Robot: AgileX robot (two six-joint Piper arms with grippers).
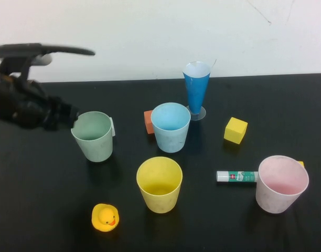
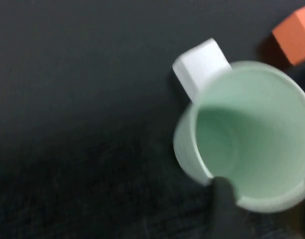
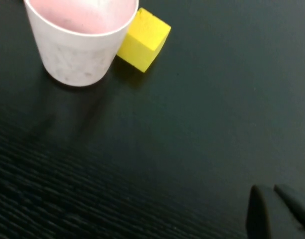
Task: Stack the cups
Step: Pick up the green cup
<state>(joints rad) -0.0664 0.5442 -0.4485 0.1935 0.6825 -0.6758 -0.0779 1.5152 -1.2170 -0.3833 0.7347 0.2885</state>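
Four cups stand upright and apart on the black table (image 1: 40, 210): pale green (image 1: 93, 136), light blue (image 1: 171, 126), yellow (image 1: 159, 184), pink (image 1: 281, 184). My left gripper (image 1: 71, 119) is just left of the green cup's rim. In the left wrist view the left gripper (image 2: 264, 194) is open, with one dark finger (image 2: 222, 204) over the near rim of the green cup (image 2: 242, 134). My right gripper (image 3: 271, 193) is out of the high view. It hangs shut and empty over bare table, away from the pink cup (image 3: 77, 45).
A white block (image 1: 112, 126) touches the green cup's far side. An orange cube (image 1: 148, 122) sits left of the blue cup. A tall blue cone (image 1: 196, 86) stands behind it. There are also a yellow cube (image 1: 235, 130), a glue stick (image 1: 236, 176) and a rubber duck (image 1: 105, 217).
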